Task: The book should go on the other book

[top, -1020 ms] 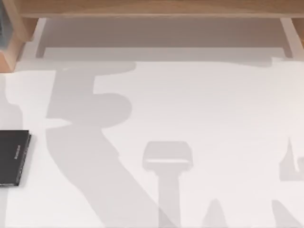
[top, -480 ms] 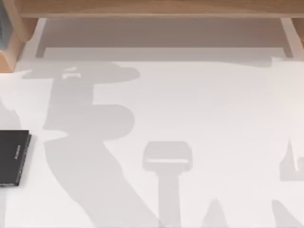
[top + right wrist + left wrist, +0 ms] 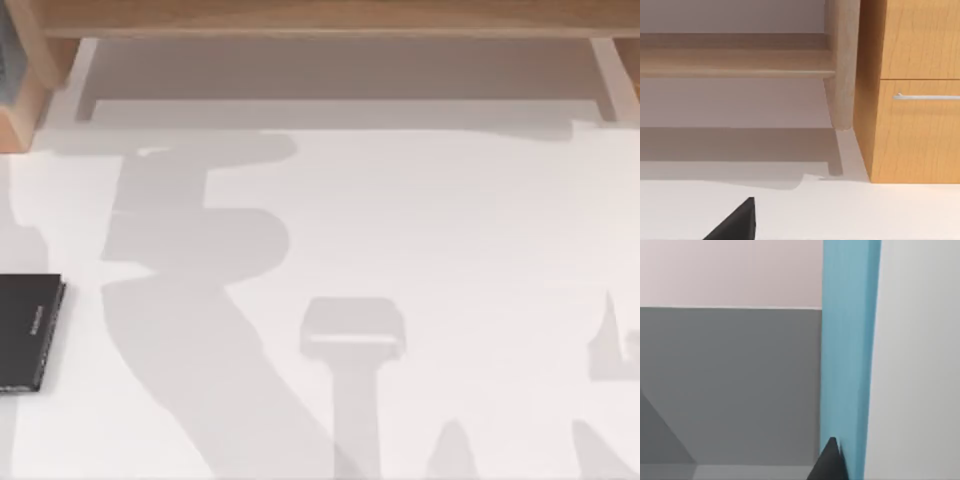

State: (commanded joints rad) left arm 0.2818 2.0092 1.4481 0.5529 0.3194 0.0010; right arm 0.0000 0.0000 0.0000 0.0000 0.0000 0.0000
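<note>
The white worktop [image 3: 450, 220] carries the black book [image 3: 28, 332] at its left edge. The left fingers [image 3: 830, 462] touch the blue book [image 3: 847, 355]; whether they grip it, I cannot tell.

Black book [image 3: 28, 333] flat on the white surface [image 3: 450, 250] at its left edge, pale lettering on the cover near its right edge. Teal-blue book [image 3: 847, 355] seen close, edge-on, well clear of the black one.

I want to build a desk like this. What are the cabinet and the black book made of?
The cabinet looks like varnished wood: orange-brown with visible grain, and a silvery, probably metal handle. The black book seems to have a smooth matte cover, likely card; I can't tell for sure.
</note>
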